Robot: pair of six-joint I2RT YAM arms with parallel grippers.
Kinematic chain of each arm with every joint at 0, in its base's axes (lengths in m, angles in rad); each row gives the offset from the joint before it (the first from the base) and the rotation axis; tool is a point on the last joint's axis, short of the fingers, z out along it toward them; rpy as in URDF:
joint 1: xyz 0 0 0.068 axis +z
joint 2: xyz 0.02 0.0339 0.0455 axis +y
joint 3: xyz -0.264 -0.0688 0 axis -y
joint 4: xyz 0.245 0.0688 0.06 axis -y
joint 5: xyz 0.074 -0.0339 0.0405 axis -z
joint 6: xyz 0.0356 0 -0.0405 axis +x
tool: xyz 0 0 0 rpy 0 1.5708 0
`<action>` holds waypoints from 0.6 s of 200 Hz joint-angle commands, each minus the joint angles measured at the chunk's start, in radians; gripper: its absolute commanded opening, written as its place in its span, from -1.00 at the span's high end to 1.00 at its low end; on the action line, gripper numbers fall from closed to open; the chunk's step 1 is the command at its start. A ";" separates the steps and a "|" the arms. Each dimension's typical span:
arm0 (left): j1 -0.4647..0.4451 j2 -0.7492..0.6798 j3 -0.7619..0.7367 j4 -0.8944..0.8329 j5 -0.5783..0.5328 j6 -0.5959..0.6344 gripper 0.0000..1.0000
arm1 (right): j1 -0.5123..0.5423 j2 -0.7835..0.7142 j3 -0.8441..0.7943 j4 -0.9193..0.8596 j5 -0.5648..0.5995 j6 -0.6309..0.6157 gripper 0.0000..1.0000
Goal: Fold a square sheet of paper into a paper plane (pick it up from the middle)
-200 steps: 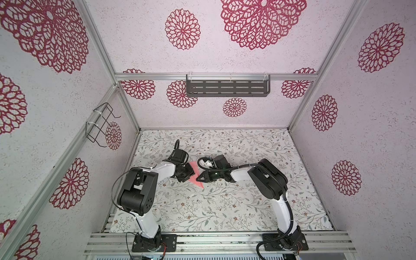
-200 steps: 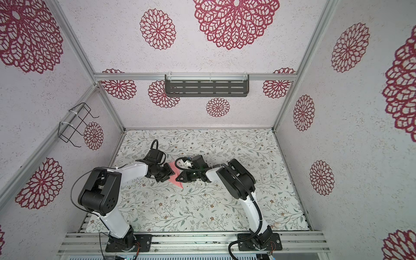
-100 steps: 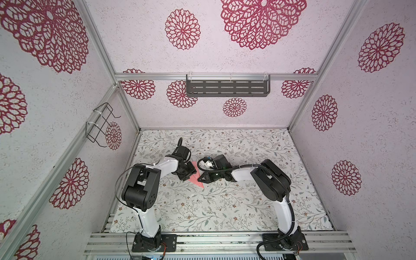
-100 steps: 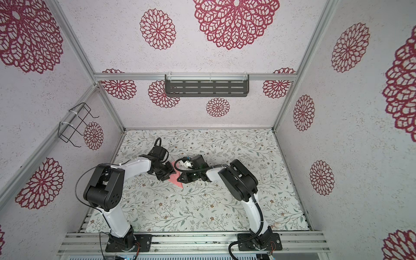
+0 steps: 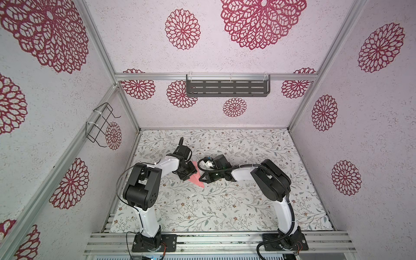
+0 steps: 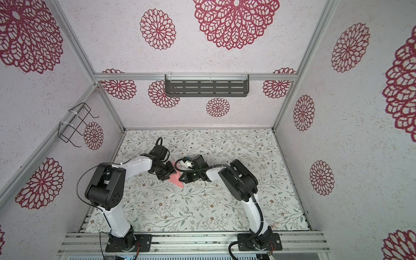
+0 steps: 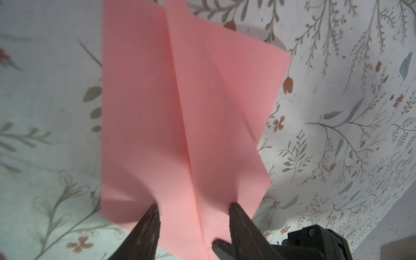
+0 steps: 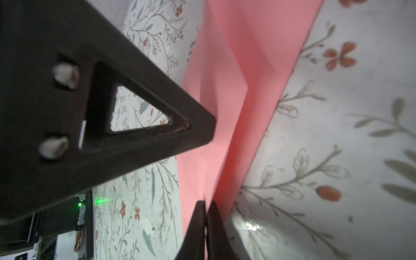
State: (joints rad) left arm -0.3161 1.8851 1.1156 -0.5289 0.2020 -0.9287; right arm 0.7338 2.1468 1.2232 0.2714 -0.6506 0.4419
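The paper plane (image 5: 198, 181) lies slantwise on the tabletop (image 5: 225, 202) between the arms — left claw (image 7: 193, 208) open astride its centre crease, right claw (image 8: 205, 206) pinched shut on that crease just beside it.

One paper plane (image 5: 195, 179), two grippers (left gripper (image 7: 193, 206), right gripper (image 8: 206, 203)), one shelf (image 5: 227, 87), one rack (image 5: 100, 125).

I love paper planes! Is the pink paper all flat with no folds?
No, in the left wrist view the pink paper has a long crease running down its middle.
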 commanded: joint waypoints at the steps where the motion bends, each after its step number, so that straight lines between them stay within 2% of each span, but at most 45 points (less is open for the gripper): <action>1: -0.001 0.163 -0.097 -0.068 -0.131 0.028 -0.08 | -0.017 0.001 -0.008 -0.007 -0.014 0.033 0.83; 27: 0.004 0.090 -0.063 -0.050 -0.079 0.055 -0.08 | -0.017 0.004 -0.015 0.008 -0.032 0.047 0.82; 75: 0.031 -0.145 -0.016 0.040 0.026 0.107 -0.09 | -0.017 0.027 -0.002 -0.017 -0.038 0.045 0.81; 120: 0.046 -0.285 -0.137 0.231 0.118 0.120 0.14 | -0.017 0.036 0.017 -0.062 -0.017 0.029 0.80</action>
State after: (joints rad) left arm -0.2779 1.6485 1.0348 -0.4385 0.2527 -0.8326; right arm 0.7223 2.1540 1.2213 0.2752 -0.6857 0.4812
